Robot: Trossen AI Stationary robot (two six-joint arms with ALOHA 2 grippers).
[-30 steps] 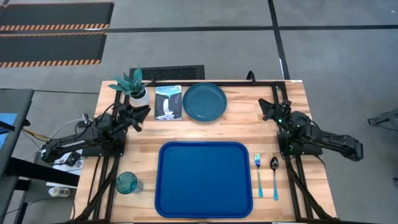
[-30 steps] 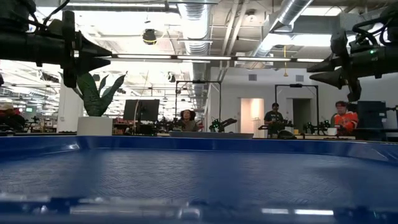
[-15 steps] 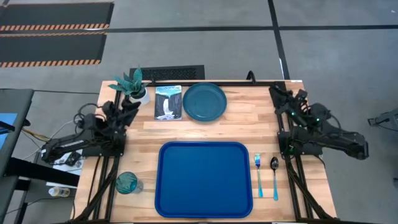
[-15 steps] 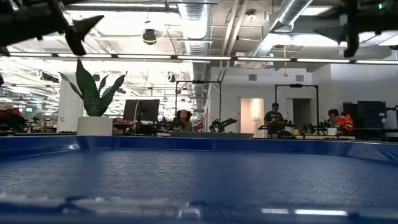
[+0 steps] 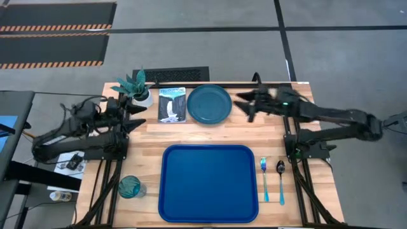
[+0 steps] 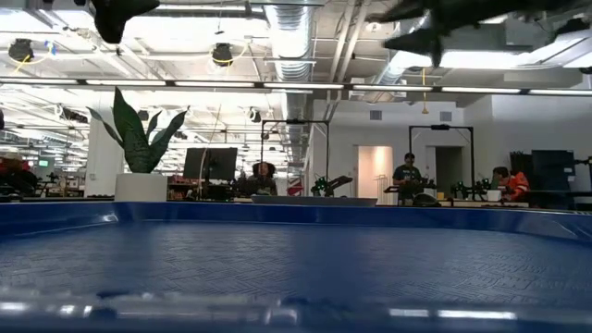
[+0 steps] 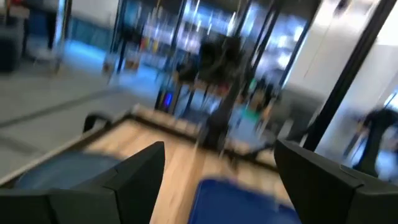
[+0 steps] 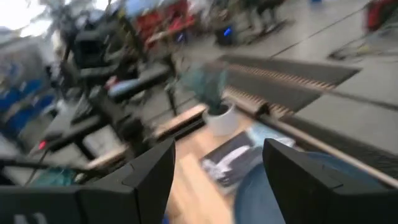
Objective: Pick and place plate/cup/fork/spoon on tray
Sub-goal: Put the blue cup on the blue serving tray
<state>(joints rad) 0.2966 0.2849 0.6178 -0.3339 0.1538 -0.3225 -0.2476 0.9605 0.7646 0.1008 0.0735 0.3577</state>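
The teal-blue plate (image 5: 208,104) lies on the table at the far middle. The royal-blue tray (image 5: 208,183) lies at the near middle. The teal-green cup (image 5: 130,187) stands left of the tray. The fork (image 5: 264,178) and the spoon (image 5: 280,175) lie right of it. My right gripper (image 5: 243,107) is open and empty, raised just right of the plate, pointing toward the table's left edge. Its wrist view shows the plate (image 8: 298,186) ahead. My left gripper (image 5: 138,116) is open and empty, raised above the table's left part, pointing right.
A printed booklet (image 5: 172,105) lies left of the plate, and a white pot with a green plant (image 5: 137,89) stands at the far left corner. Bare wood runs between the plate and the tray. People show in the room beyond the table (image 6: 407,171).
My right gripper has swung from the table's right edge toward the left, up to the plate's right side, and has risen. My left gripper has risen and drawn back a little toward the table's left edge. Nothing on the table has moved.
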